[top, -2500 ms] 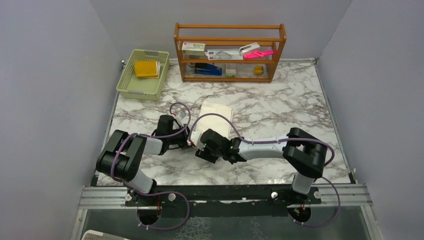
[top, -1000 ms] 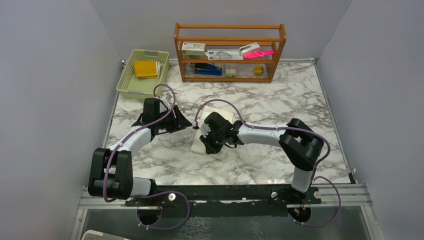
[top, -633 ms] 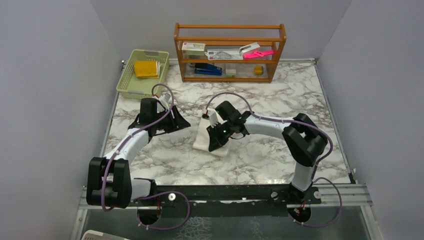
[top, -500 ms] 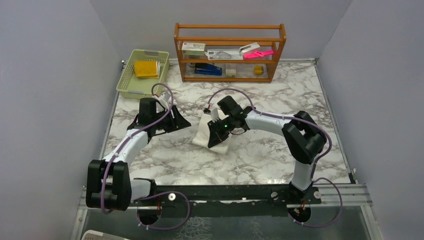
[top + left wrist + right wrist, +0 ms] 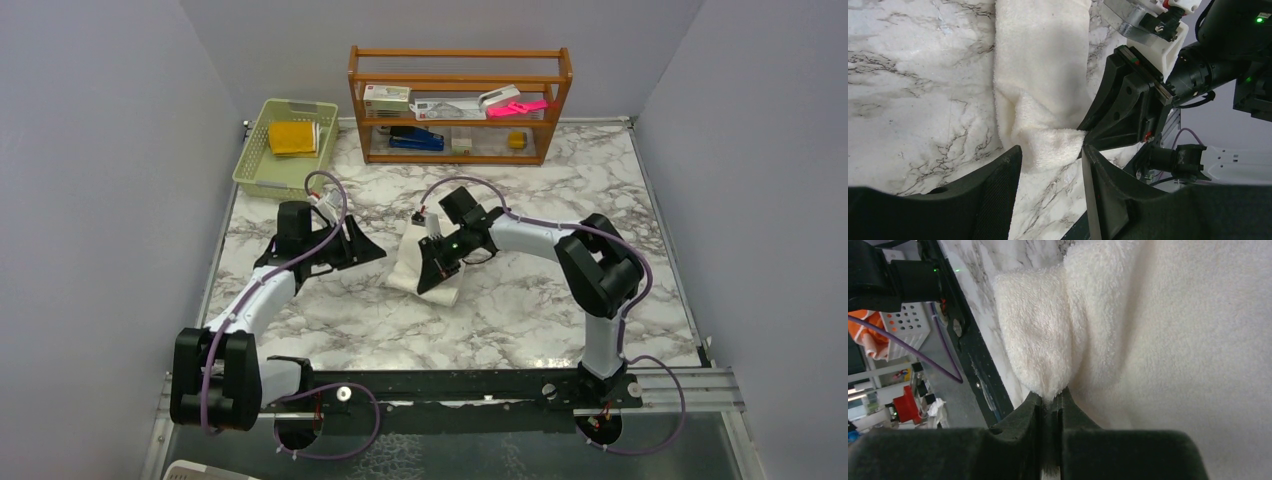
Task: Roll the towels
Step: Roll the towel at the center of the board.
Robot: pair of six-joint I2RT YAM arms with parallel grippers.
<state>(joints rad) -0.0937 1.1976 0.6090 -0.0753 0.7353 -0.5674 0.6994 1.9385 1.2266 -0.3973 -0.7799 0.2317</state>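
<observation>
The cream-white towel [image 5: 403, 270] lies on the marble table [image 5: 560, 300] between the two arms, its near edge pulled up into a fold. My right gripper [image 5: 428, 276] is shut on that edge. The right wrist view shows the towel [image 5: 1173, 340] pinched between the closed tips of the right gripper [image 5: 1050, 400]. My left gripper [image 5: 378, 250] hovers open just left of the towel. In its own view the left gripper [image 5: 1050, 172] has the raised fold [image 5: 1048, 147] just beyond its tips, untouched. The mustard-yellow towel [image 5: 293, 137] lies in the basket.
The green plastic basket [image 5: 262, 170] stands at the back left. A wooden shelf [image 5: 460, 105] with small items runs along the back wall. Grey walls close both sides. The right arm's forearm [image 5: 540, 235] reaches across the table's middle.
My right gripper has closed on the towel's near edge. The left gripper has risen and opened partway.
</observation>
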